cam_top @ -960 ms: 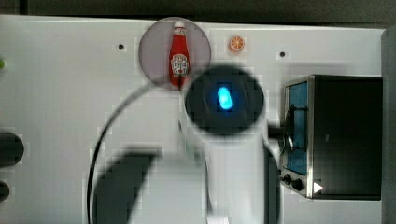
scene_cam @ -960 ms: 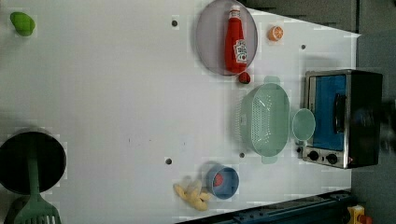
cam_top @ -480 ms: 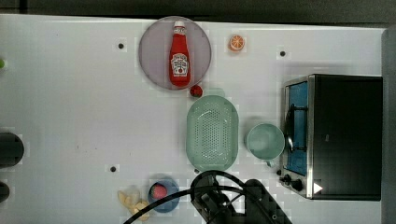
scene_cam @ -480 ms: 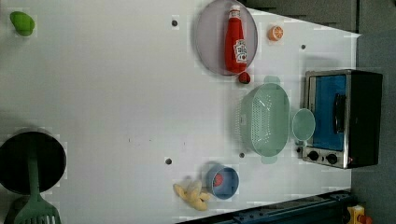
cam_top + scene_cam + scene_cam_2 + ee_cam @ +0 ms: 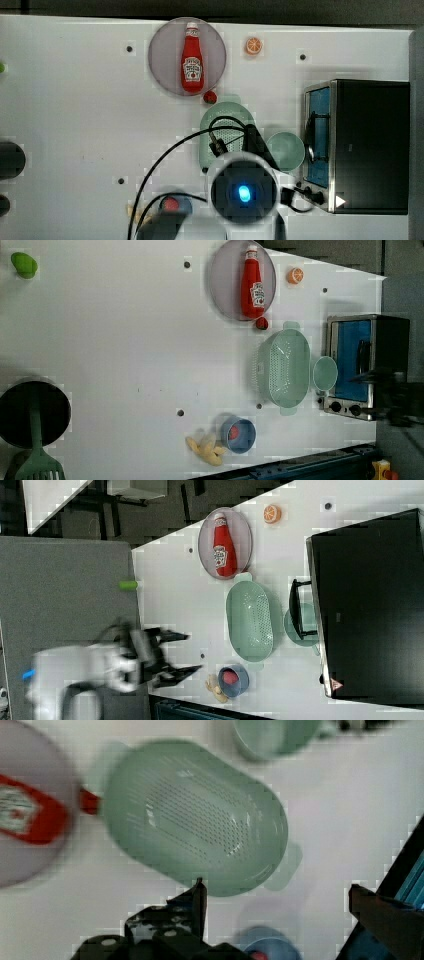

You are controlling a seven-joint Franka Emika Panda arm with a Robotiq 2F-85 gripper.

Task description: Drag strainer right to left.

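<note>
The strainer (image 5: 284, 367) is a pale mint-green oval colander with a dotted bowl. It rests on the white table between the purple plate and the toaster oven. In the top view my arm (image 5: 243, 192) hangs over the lower end of the strainer (image 5: 225, 112). In the wrist view my gripper (image 5: 277, 895) is open with nothing between its fingers, and the strainer (image 5: 195, 815) lies just beyond the fingertips, apart from them. In the right view the gripper (image 5: 186, 652) shows spread fingers to the right view's left of the strainer (image 5: 250, 620).
A round mint-green cup (image 5: 286, 149) sits between the strainer and the toaster oven (image 5: 360, 145). A ketchup bottle (image 5: 191, 57) lies on the purple plate (image 5: 165, 55), with a small red thing (image 5: 210, 97) by its rim. A blue bowl (image 5: 239, 434) stands near the table's edge.
In the top view my arm drew back to the lower edge and has now come up over the strainer's lower end. The strainer has stayed where it was.
</note>
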